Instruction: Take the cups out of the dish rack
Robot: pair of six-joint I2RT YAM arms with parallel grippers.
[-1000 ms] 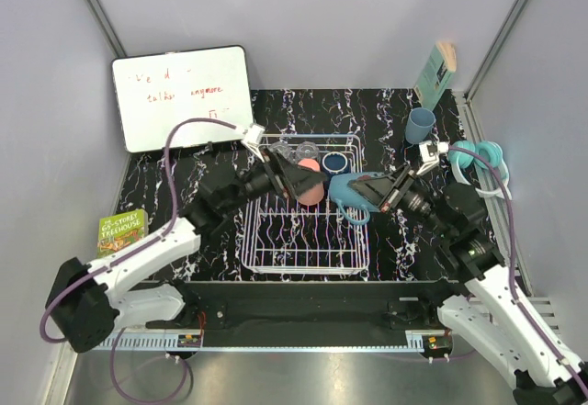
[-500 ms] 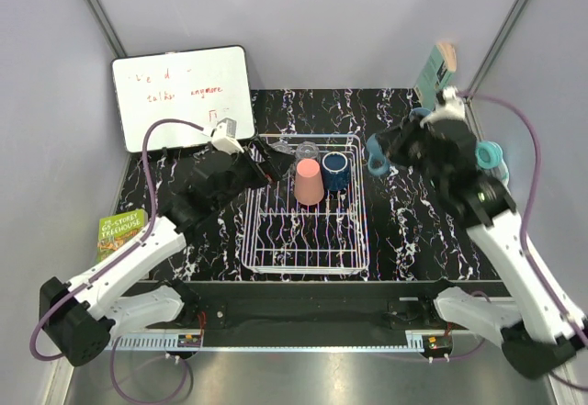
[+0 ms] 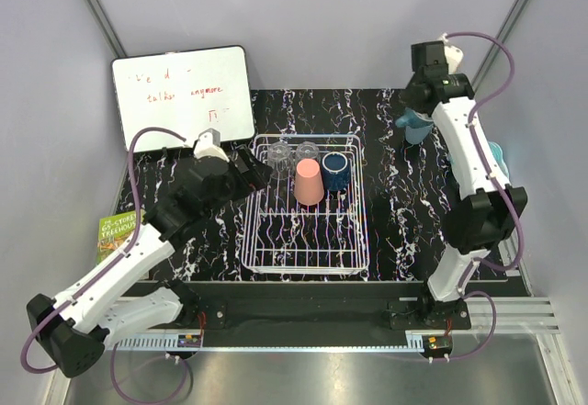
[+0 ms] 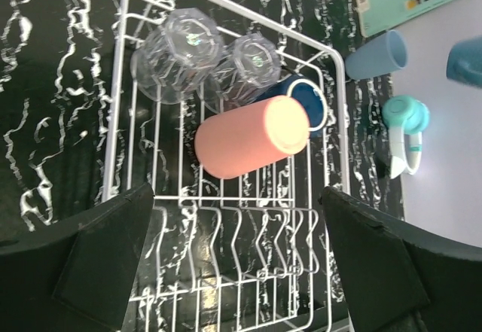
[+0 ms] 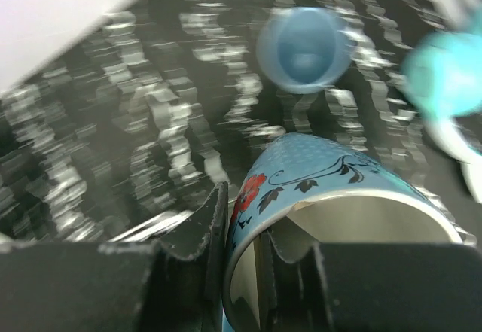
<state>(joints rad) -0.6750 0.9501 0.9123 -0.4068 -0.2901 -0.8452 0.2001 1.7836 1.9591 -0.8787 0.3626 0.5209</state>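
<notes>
Between the fingers (image 5: 192,253) of the right gripper (image 5: 242,230) a light blue mug (image 5: 324,174) is pinched by its wall; the left gripper (image 4: 237,196) is spread, the tumbler (image 4: 252,138) beyond it.

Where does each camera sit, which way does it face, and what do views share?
Top external: above and behind, looking down on the dish rack; left arm, right arm show.
Left wrist: over the rack, looking down on the salmon tumbler; left gripper, open, frames the bottom.
Right wrist: looking down on a plain blue cup; right gripper clamps a floral mug.
Shared: both wrist views show that cup and the teal headphones.
</notes>
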